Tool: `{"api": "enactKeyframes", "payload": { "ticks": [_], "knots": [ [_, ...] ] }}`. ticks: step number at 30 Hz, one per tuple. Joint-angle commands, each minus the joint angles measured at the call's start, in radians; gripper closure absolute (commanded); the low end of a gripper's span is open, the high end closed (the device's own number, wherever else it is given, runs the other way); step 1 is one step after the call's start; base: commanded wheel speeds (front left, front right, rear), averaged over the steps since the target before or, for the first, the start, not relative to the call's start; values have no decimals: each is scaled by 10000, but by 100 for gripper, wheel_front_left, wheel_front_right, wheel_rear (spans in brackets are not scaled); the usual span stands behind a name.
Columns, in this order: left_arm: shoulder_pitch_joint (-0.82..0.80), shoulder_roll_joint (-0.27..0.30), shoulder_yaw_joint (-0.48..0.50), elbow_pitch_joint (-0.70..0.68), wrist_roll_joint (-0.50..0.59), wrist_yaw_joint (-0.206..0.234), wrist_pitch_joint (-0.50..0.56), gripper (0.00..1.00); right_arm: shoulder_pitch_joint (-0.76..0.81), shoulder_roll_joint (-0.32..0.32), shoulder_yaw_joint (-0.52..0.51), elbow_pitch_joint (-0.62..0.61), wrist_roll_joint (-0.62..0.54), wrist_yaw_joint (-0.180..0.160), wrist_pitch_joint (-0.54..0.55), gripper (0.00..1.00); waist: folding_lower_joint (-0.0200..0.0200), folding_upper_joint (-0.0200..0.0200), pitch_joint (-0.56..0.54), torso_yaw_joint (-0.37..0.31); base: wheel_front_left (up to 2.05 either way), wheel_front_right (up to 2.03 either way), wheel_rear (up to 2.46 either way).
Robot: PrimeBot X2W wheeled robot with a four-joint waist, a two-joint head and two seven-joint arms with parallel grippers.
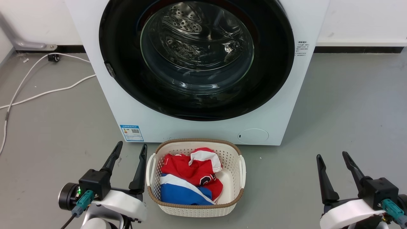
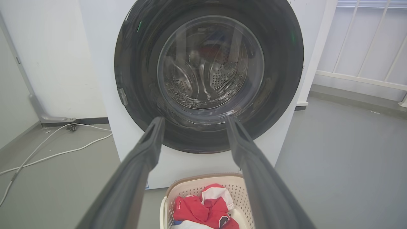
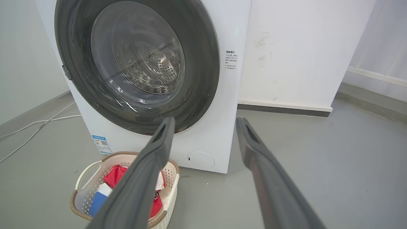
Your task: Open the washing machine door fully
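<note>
While both arms sit low before the washer (image 1: 279,108), the head view shows the washing machine door (image 1: 197,57) closed flat against the white front, ahead of and above both sets of jaws. The left gripper (image 1: 132,144) has its jaws apart and empty. It sits just left of the laundry basket (image 1: 197,140) and below the door's left rim, where a small grey fitting (image 1: 110,70) sits; catch or hinge, I cannot tell. The right gripper (image 1: 331,155), jaws likewise apart and empty, lies out beyond the washer's right edge. The door is round, so it has no long axis, and its face stands upright toward the robot. Judgement: the left arm is nearer that rim. A blue-edged sticker (image 1: 131,132) with a square code and a block of print (image 1: 302,47) are both too small to read.

Left wrist view: the door (image 2: 210,63) lies straight ahead above the spread gripper (image 2: 194,118), with the fitting (image 2: 122,96) to the left.

Right wrist view: the door (image 3: 136,60) lies up and left of the spread gripper (image 3: 205,119); the print (image 3: 231,59) is illegible.
</note>
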Motion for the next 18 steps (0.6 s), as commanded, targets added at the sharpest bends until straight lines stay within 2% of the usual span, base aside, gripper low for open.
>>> {"api": "enactKeyframes", "payload": {
  "ticks": [1,18],
  "knots": [
    [-110,27,3,32,211,-2,-102,0,56,37,-20,-4,-93,-3,-86,0,0,-1,-2,-2,0,0,0],
    [-112,-55,116,271,269,-15,-141,0,-131,36,-75,334,153,-3,-229,0,0,-1,-31,23,0,0,0]
  ]
}}
